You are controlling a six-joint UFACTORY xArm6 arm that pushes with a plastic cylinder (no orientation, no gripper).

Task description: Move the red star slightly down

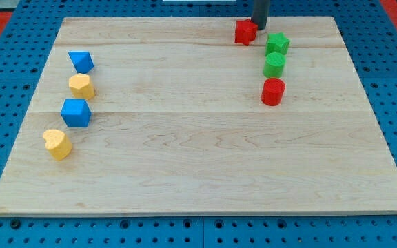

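The red star [245, 32] lies near the view's top edge of the wooden board [198, 158], right of centre. My tip [259, 27] comes down from the view's top and stands just right of the red star, touching or nearly touching its upper right side. A green star [277, 44] lies just below and right of my tip.
A green cylinder [274, 65] and a red cylinder [272, 91] lie in a column below the green star. At the view's left lie a blue block [80, 61], a yellow hexagon [81, 87], a blue cube [76, 113] and a yellow heart [58, 144].
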